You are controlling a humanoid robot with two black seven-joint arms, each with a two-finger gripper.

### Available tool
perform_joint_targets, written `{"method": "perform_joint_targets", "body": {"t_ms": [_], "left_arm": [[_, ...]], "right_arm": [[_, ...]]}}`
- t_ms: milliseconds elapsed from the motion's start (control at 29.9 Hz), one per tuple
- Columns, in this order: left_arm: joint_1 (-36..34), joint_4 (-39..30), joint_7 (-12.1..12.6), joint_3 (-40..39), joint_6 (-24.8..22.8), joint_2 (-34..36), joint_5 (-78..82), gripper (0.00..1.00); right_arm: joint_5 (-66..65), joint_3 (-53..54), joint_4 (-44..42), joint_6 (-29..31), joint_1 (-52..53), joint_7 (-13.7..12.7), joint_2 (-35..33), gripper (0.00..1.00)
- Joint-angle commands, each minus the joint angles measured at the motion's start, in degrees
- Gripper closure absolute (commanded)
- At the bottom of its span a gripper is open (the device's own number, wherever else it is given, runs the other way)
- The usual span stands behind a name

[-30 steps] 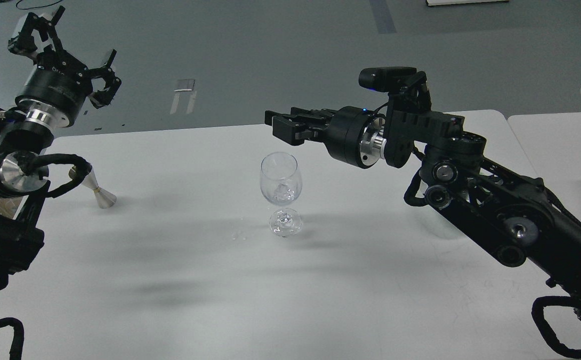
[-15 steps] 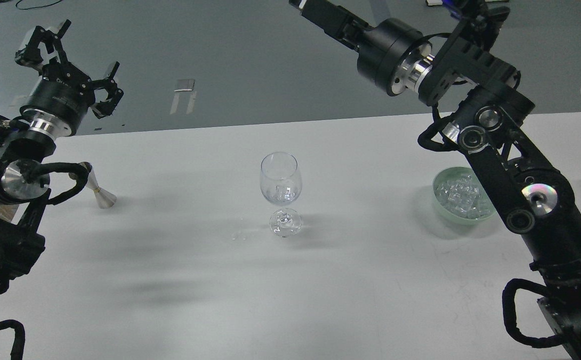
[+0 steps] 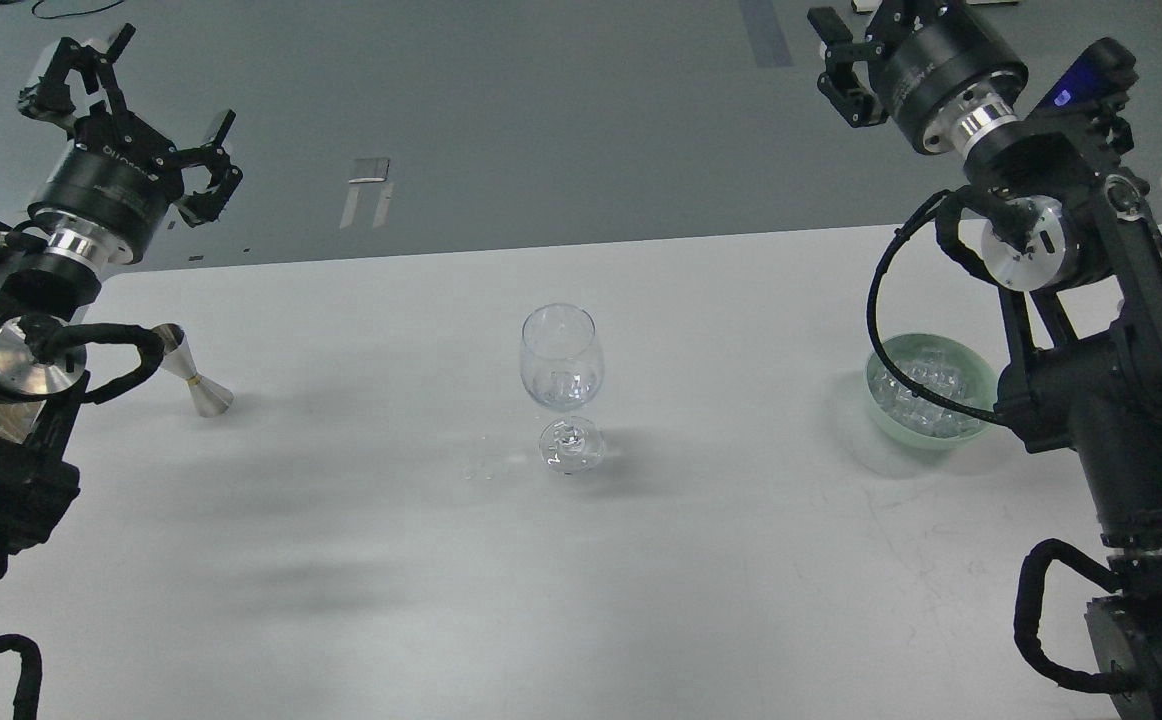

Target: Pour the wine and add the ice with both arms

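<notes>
Ice is seen in the bowl of the wine glass, which stands upright at the centre of the white bench; more chunks are heaped in the green bowl at the right. Wet drops of wine glint just left of the glass foot. The left tool is raised at the upper left, fingers spread, grasping nothing. The right tool is lifted to the upper right corner; it is open and empty. A metal jigger stands upright at the left.

Ice lies heaped as clear cubes at the right. Wine shows as wet drops. Both arms stand raised.
</notes>
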Motion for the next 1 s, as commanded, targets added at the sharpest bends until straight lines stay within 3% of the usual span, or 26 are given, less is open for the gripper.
{"method": "perform_joint_targets", "body": {"t_ms": [0,134,334,535,969], "left_arm": [[0.3,0.4,-0.1,-0.4,-0.2,-0.3,0.0,0.02],[0.3,2.4,-0.6,-0.5,-0.2,-0.6,-0.1,0.02],[0.4,2.5,-2.2,-0.3,-0.2,-1.2,0.0,0.02],[0.4,2.5,-2.2,0.0,0.5,-3.3,0.0,0.02],[-0.4,2.5,-1.9,-0.4,-0.2,-3.4,0.0,0.02]], "right_arm": [[6.9,2.7,-1.2,-0.5,-0.9,0.0,-0.1,0.00],[17.1,6.0,-7.5,-0.6,-0.9,0.0,0.2,0.00],[21.5,11.0,-11.3,0.6,-0.3,0.0,0.3,0.00],[22.1,11.1,-13.7,2.7,0.6,1.3,0.4,0.00],[21.9,10.2,-14.2,2.8,4.1,1.3,0.4,0.00]]}}
